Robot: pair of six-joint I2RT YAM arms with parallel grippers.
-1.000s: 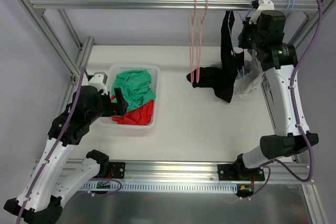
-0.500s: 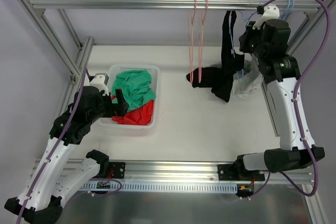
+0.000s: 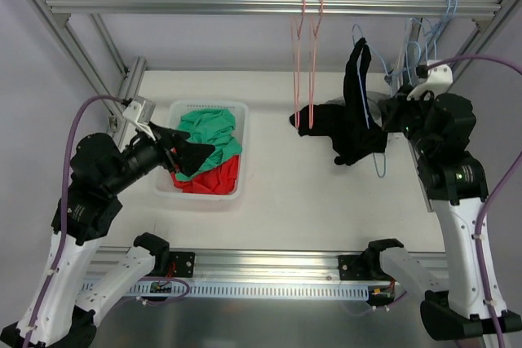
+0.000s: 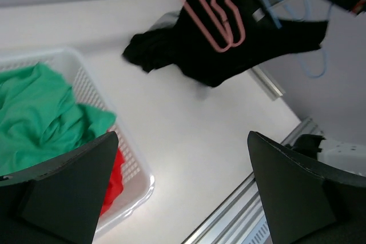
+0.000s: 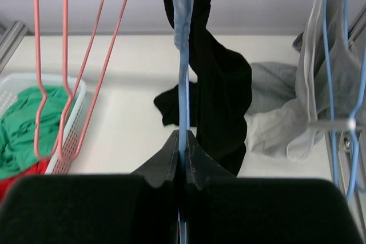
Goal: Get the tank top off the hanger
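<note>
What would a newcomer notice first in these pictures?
The black tank top, draped on a blue hanger toward the back right of the table, with the right gripper shut on that hanger. Next, the white basket at left, holding bright green cloth and red cloth. Two pink hangers hang bare from the top rail.

You're looking at a plain black fabric tank top (image 3: 351, 132) and a pale blue wire hanger (image 5: 183, 84). Two pink wire hangers (image 3: 305, 120). White perforated plastic basket (image 3: 244, 152); in it, solid green cloth (image 3: 208, 132) and solid red cloth (image 3: 216, 178). Your light grey garment (image 5: 271, 112) is unpatterned. Flat white tabletop (image 3: 310, 201).
</note>
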